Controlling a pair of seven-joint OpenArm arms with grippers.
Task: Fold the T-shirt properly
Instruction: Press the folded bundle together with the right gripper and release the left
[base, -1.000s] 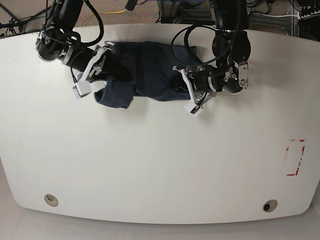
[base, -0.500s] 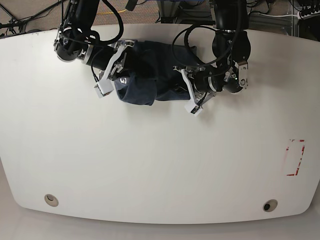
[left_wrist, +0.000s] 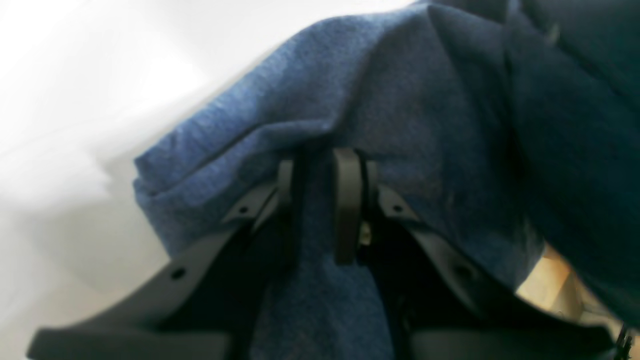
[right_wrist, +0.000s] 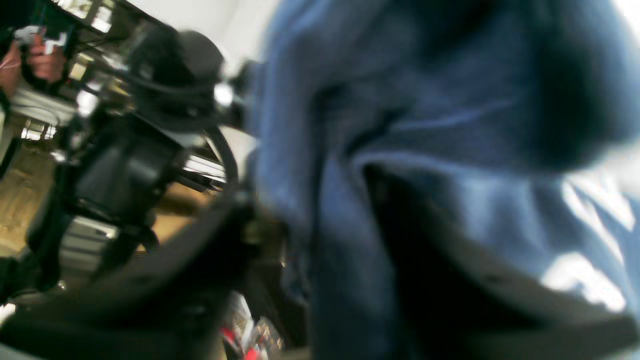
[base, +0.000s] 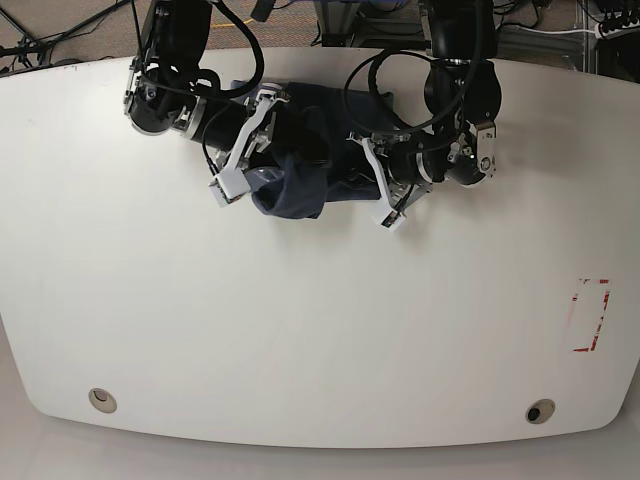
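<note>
**Both claws on the cloth, fold running across the far edge**

A broad white table (base: 300, 330) fills the base view, with cables and rig clutter along its far side. The T-shirt (base: 310, 150), dark slate-blue, lies bunched at the far middle of the table, its long axis running across from one arm to the other.

The left gripper (left_wrist: 320, 200) is closed on a ridge of the cloth: in the left wrist view its two dark fingers stand close together with fabric pinched between them and spread beneath both. The right gripper (base: 240, 160) sits at the shirt's other end; its wrist view is blurred, but cloth hangs thick between its dark fingers, so it looks clamped on a fold.

The part held by the right gripper hangs raised and doubled over towards the left arm. I judge that the next move carries that flap further along the long axis, onto the part pinned by the left gripper
</note>
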